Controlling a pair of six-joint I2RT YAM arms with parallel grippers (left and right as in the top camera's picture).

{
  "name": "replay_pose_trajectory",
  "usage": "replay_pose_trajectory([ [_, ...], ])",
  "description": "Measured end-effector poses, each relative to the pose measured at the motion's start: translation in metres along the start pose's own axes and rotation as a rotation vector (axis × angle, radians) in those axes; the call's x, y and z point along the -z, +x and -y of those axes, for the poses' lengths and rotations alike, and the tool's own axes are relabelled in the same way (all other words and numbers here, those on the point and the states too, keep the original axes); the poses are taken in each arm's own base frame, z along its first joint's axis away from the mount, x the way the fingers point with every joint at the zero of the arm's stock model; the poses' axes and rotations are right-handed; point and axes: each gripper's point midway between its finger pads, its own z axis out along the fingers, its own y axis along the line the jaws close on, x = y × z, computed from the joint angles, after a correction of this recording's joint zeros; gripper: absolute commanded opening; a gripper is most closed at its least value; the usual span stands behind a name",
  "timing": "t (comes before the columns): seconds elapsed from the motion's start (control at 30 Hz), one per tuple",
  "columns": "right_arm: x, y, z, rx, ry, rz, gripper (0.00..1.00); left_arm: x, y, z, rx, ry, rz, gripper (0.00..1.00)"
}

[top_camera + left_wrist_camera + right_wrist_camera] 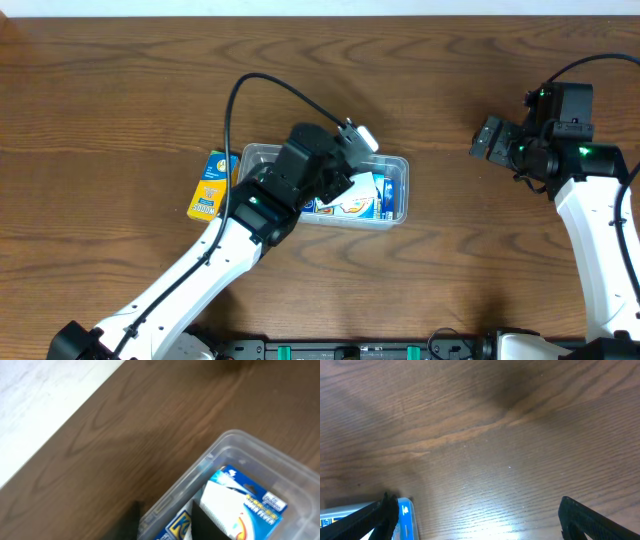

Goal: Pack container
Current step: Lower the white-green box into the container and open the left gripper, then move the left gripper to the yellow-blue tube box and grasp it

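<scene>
1. The container [403, 175] is set just beside the yellow box [207, 190] and overhung by the left hand [167, 524], whose grip cannot be told.
2. The right hand [482, 520] is spread apart, well away from the container.
3. The container could be dragged if its wall is snagged.

Yellow box [208, 187], perhaps cardboard, on table [120, 90]

so the table [120, 90] is dark brown with wood grain. The container [400, 168] is clear, the box inside it [362, 194] is blue and white, and the outside box [209, 188] is yellow with blue print.
</scene>
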Motion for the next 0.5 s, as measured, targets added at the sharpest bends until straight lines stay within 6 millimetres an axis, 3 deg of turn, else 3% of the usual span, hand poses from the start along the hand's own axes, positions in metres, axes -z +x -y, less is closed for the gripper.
replay_pose_trajectory([
  [0.07,0.0,0.0,0.0,0.0,0.0,0.0,0.99,-0.001,0.001,-0.003,0.058,-0.006,-0.003,0.08],
  [0.3,0.0,0.0,0.0,0.0,0.0,0.0,0.99,-0.018,0.02,-0.005,0.291,-0.016,-0.066,0.09],
  [0.33,0.0,0.0,0.0,0.0,0.0,0.0,0.99,-0.02,0.023,-0.006,0.305,-0.029,-0.078,0.16],
  [0.37,0.0,0.0,0.0,0.0,0.0,0.0,0.99,-0.021,0.027,-0.01,0.319,-0.049,-0.089,0.31],
  [0.4,0.0,0.0,0.0,0.0,0.0,0.0,0.99,-0.02,0.029,-0.013,0.327,-0.066,-0.095,0.39],
  [0.5,0.0,0.0,0.0,0.0,0.0,0.0,0.99,-0.014,0.04,-0.032,0.38,-0.134,-0.124,0.52],
])
